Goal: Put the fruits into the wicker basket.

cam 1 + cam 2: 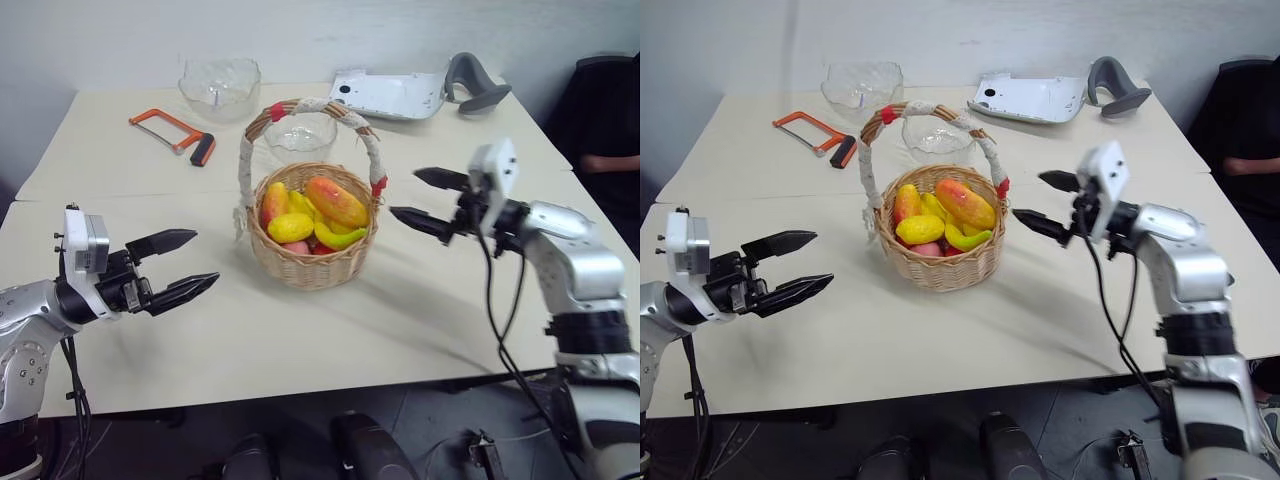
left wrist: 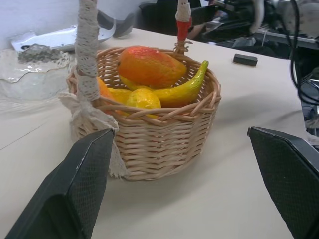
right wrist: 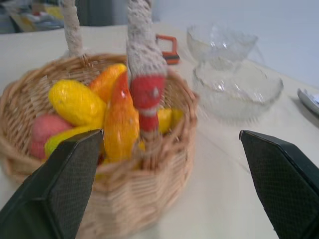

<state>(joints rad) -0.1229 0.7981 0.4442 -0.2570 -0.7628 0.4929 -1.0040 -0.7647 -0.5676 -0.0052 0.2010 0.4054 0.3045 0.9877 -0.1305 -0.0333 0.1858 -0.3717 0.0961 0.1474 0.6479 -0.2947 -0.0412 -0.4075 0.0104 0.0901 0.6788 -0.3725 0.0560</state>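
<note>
Left claw (image 1: 188, 265): sitting nearest the camera, low on the robot's left, fingers standing wide apart, holding nothing
Right claw (image 1: 427, 200): hanging just beside the basket on the robot's right, fingers also spread wide, holding nothing
Basket (image 1: 312, 262): standing in the middle of the table (image 1: 300, 340), between the two claws, touching neither
Fruits: all lying inside the basket; mango (image 1: 336, 200) resting on top, lemon (image 1: 290, 227) sitting at the front, banana (image 1: 340, 239) curving along the rim, a pinkish piece (image 3: 44, 130) peeking out low down
Done so far: looking finished; no fruit is lying loose on the table in any view
Left to do: likely nothing but pulling the arms back
Head views showing: saw (image 1: 175, 132) with its orange frame, two glass bowls (image 1: 220, 85) behind the basket, a white flat thing (image 1: 390, 95) at the far edge
Left wrist view showing: a small black block (image 2: 245, 59) lying on the table past the basket
Right wrist view showing: red tape (image 3: 147, 94) on the handle up close, and the pinkish piece more clearly
</note>
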